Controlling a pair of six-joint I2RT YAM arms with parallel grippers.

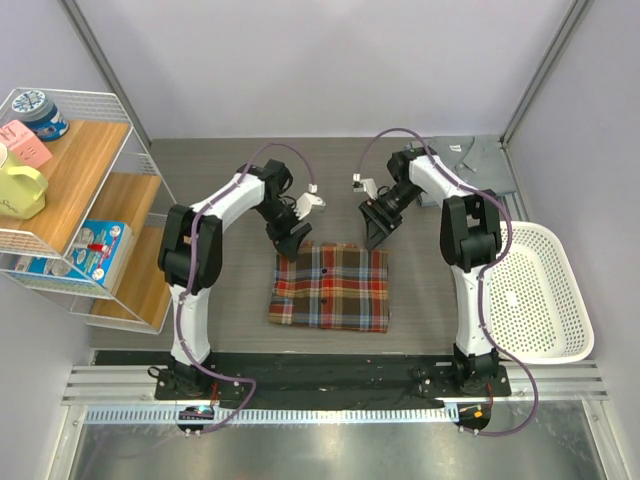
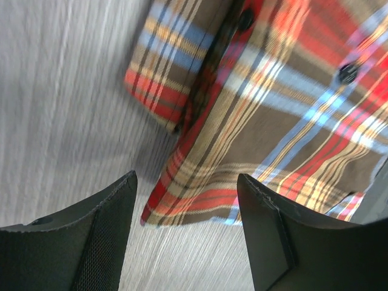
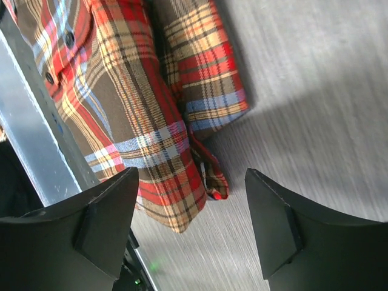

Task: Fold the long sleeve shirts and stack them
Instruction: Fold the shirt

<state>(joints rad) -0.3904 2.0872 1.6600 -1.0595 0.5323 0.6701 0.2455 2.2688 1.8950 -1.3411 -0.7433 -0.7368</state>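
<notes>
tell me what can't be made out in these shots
Grey shirt, top view: partly behind the right arm, bunched in the far corner; its collar and sleeves cannot be told.
Plaid shirt: folded, so its sleeves and lower layers are hidden; both wrist views cut it off at the edges.
Shelf items, top view: labels too small; the yellow mug is cut by the left edge.

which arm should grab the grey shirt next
Right, probably. The grey-blue shirt lies in the far right corner, close beside the right arm, whose end effector is open and empty. The left end effector sits beyond the folded plaid shirt, farther away.
</notes>
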